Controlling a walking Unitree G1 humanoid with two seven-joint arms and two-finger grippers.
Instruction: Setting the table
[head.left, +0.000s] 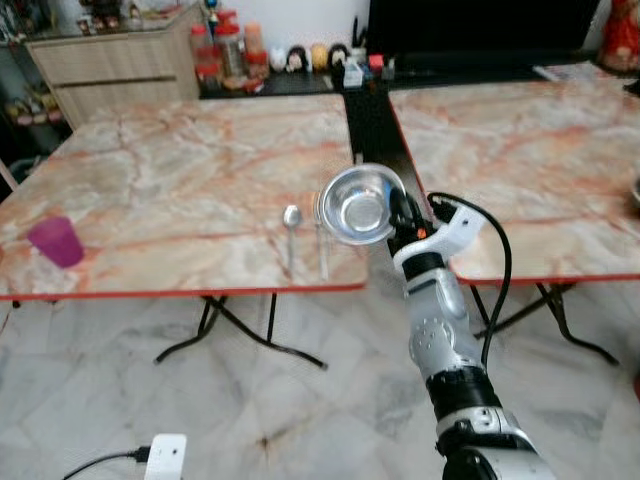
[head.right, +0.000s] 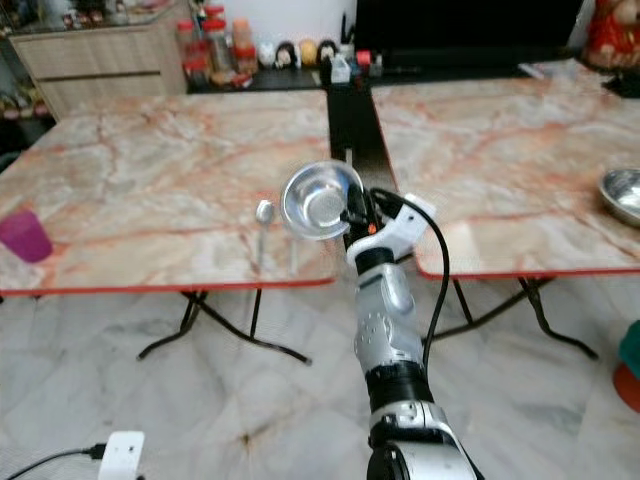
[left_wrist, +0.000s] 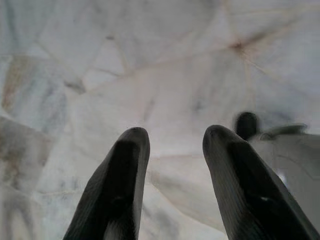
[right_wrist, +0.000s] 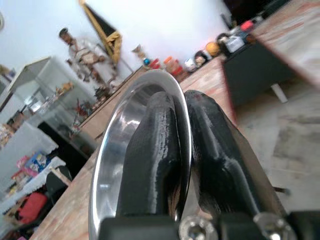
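Nearest you, the left gripper hangs idle over the pale marble floor, its 2 fingers apart with nothing between them. Above that floor, low in the head views, is the gripper's white camera mount with its cable.

Your right gripper is the one at work. It reaches forward from the silver arm and pinches the rim of a steel bowl, 1 finger inside and 1 outside, closed tight on the metal. The bowl is tipped up on edge, its hollow facing back towards you, held in the air at the near right corner of the left table, over the gap before the right table.

Just beside the bowl on the left table lie a spoon and a second slim utensil, side by side near the front edge. A purple cup stands well apart at the near left corner.

You look to be in the carrying step, with the bowl not yet placed. The next move likely calls for swinging it left over the tabletop, levelling it so the base faces down, then lowering it next to the cutlery before you release.

The right wrist view proves the grip on the rim, which the head views leave small. The right eye view shows a second steel bowl on the right table. Beyond, jars and figurines line a dark counter.
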